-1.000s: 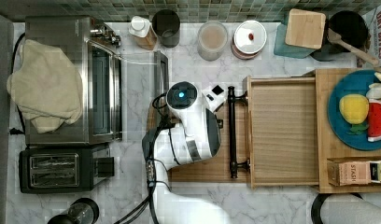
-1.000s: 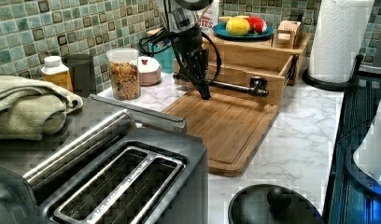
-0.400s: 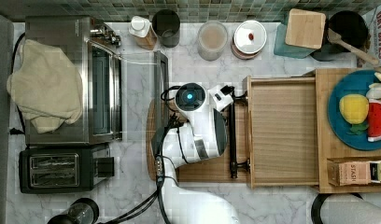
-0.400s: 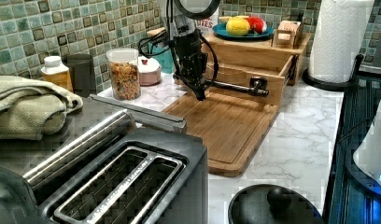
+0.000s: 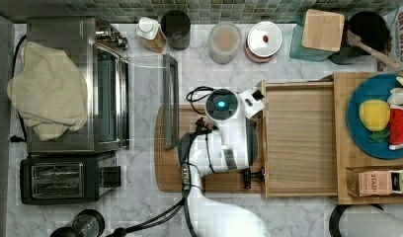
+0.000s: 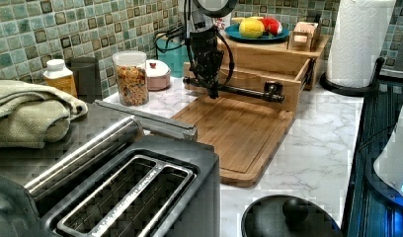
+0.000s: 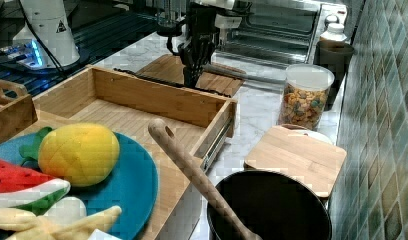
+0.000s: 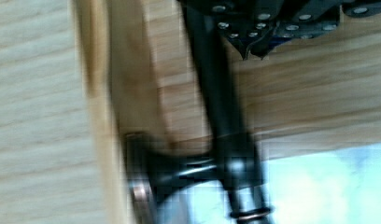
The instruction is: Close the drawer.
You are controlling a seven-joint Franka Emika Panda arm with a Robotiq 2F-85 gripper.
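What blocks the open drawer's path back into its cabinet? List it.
Nothing visible. The wide light-wood drawer is empty inside, and the gripper already sits at its long black bar handle. The flat wooden cutting board lies in front, outside the closing path.

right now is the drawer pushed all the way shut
No, in the top view the drawer is pulled out over the counter, its bare wooden floor showing and its handle above the cutting board.
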